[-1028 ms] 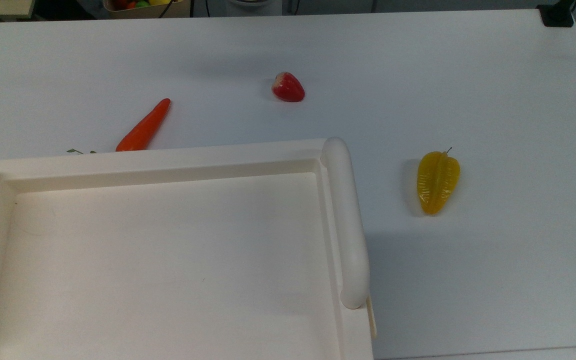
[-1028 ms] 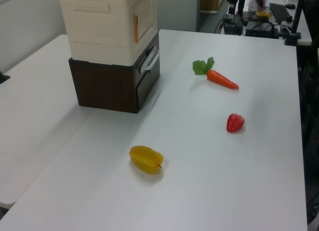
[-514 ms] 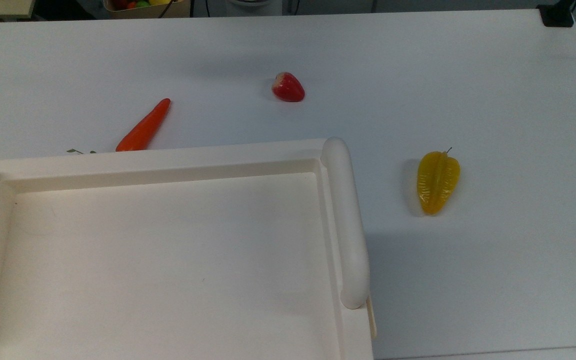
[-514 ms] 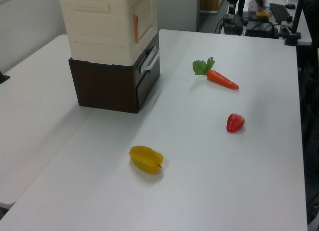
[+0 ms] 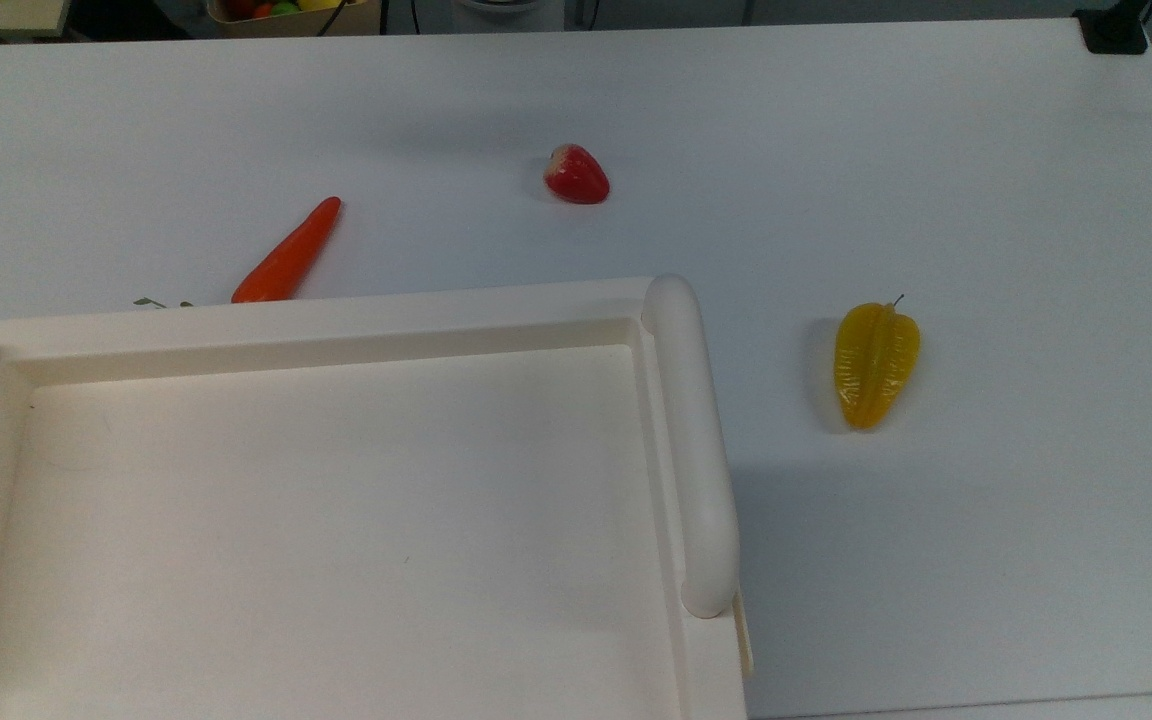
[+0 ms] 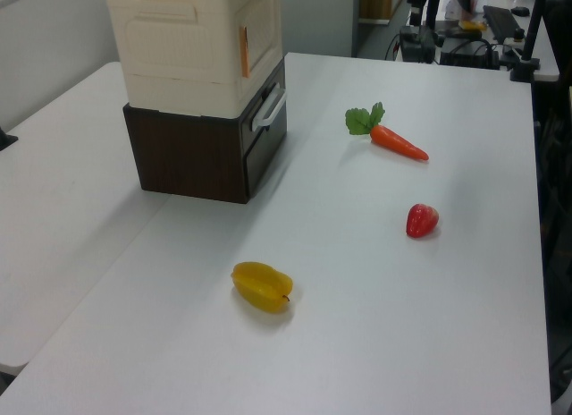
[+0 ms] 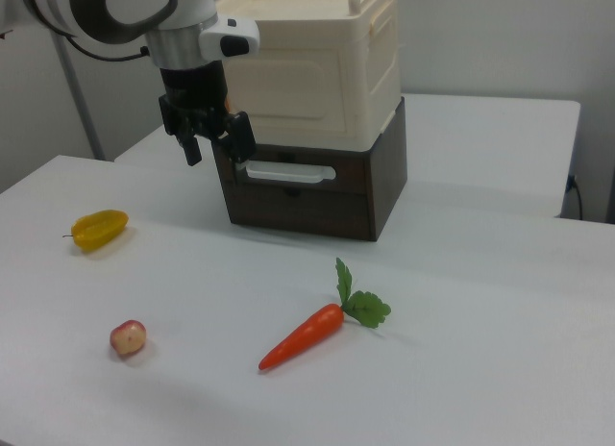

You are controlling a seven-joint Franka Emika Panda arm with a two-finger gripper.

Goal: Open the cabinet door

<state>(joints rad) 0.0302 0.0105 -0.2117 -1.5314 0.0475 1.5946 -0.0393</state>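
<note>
The cabinet (image 7: pixel 370 52) is a large cream box standing on a dark brown drawer unit (image 7: pixel 317 201). Its recessed top (image 5: pixel 336 520) with rounded rails takes up the top view's lower left. The cabinet door (image 7: pixel 288 81) is the plain cream front panel, lying flat against the box. In the left view the cabinet door (image 6: pixel 262 30) has an orange-brown fitting (image 6: pixel 242 53) along its left edge. My gripper (image 7: pixel 217 154) hangs in front of the door's lower left corner in the right view, pointing down, open with nothing between its black fingers.
On the white table (image 5: pixel 936 150) lie a toy carrot (image 7: pixel 303 335), a red strawberry (image 7: pixel 128 337) and a yellow starfruit (image 7: pixel 99 229). The drawer below the cabinet has a white bar handle (image 7: pixel 285 172). Cluttered desks stand beyond the table's far end in the left view.
</note>
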